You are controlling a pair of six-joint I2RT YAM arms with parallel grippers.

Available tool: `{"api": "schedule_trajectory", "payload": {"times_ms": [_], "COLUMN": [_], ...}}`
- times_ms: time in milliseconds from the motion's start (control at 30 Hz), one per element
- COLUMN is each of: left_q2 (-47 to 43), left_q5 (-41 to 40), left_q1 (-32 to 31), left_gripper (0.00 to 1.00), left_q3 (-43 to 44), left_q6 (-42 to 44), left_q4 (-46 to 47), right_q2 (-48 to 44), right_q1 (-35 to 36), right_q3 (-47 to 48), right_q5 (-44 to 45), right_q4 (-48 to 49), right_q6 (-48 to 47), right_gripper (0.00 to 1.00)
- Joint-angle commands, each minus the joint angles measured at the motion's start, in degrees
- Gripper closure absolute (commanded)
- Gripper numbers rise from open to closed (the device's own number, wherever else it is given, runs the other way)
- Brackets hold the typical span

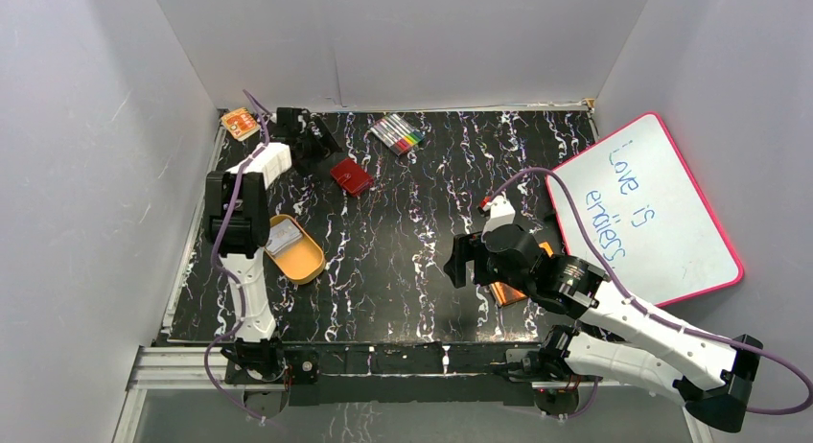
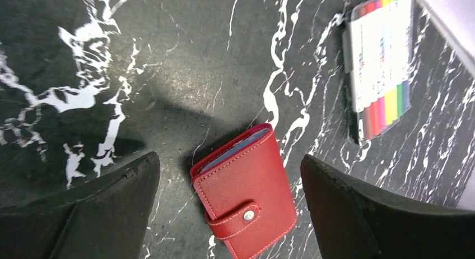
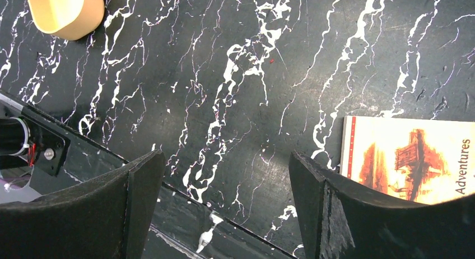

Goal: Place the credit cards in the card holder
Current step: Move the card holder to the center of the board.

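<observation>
You have one red card holder (image 2: 246, 197). You have one orange tray (image 1: 307, 262). The credit cards (image 1: 282, 238) lie in it in a little pile, too small to count. You also have one pack of colored pens (image 2: 381, 63), one book (image 3: 414, 166), one whiteboard (image 1: 647, 208) and one small orange tag (image 1: 240, 125). There are two robot arms, the left arm (image 1: 240, 227) and the right arm (image 1: 642, 318).

Tabletop (image 1: 403, 261): black, run through with white marble veins.
Card holder (image 2: 246, 194): glossy red, silver snap stud, pale-blue sleeves showing at one edge.
Credit cards (image 1: 283, 238): pale grey and white.
Tray (image 1: 307, 264): orange-yellow.
Marker set (image 2: 381, 63): rainbow stripes, red through purple, on white barrels.
Whiteboard (image 1: 671, 222): white, pink-red frame, blue handwriting.
Book (image 3: 411, 166): cream cover, orange-brown picture, red stripe.
</observation>
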Motion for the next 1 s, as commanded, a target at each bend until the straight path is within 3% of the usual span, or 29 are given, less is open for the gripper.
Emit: {"api": "schedule_trajectory", "payload": {"times_ms": [0, 333, 767, 967], "left_q2": [1.31, 7.51, 5.87, 3.36], "left_q5": [4.97, 10.36, 14.30, 13.74], "left_q1": [-0.43, -0.59, -6.19, -10.55], "left_gripper": [0.07, 0.13, 0.20, 0.28], "left_q3": [4.24, 8.26, 0.63, -3.46], "left_q6": [1.42, 4.27, 8.35, 9.73], "left_q4": [0.45, 0.51, 1.12, 0.94], "right_q2": [-0.78, -0.94, 0.22, -1.64], "right_q1": [0.00, 0.02, 0.04, -0.02], "right_q3": [1.62, 2.36, 3.15, 2.87], "right_q5": [1.01, 2.53, 2.42, 2.50], "right_q4": [0.80, -0.38, -0.20, -1.07], "right_q6": [-0.56, -0.01, -0.27, -0.05], "right_gripper": [0.11, 0.11, 0.11, 0.11]}}
